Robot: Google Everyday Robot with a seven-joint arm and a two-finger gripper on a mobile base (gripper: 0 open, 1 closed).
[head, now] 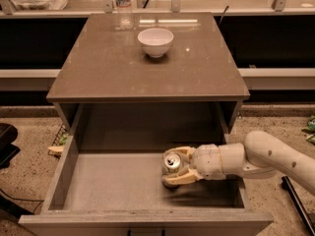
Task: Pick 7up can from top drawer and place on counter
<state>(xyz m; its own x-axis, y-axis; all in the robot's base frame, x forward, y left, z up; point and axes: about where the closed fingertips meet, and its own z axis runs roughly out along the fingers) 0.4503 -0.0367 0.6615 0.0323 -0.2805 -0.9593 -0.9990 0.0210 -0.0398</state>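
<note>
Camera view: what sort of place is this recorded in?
Probably a kitchen-style test area, perhaps an office kitchenette: a glossy counter holding a white bowl, a plastic bottle behind the counter, a top drawer pulled open beneath it, a speckled floor. The gripper is inside the drawer, fingers closed round the 7up can.

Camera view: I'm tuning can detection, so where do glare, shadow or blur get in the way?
In the camera view, streaks of glare lie on the counter at its far edge, behind the white bowl; the back of the top drawer sits in deep shadow under the counter; the gripper, at the drawer's right and shut on the 7up can, has a smeared dark patch just below it.
</note>
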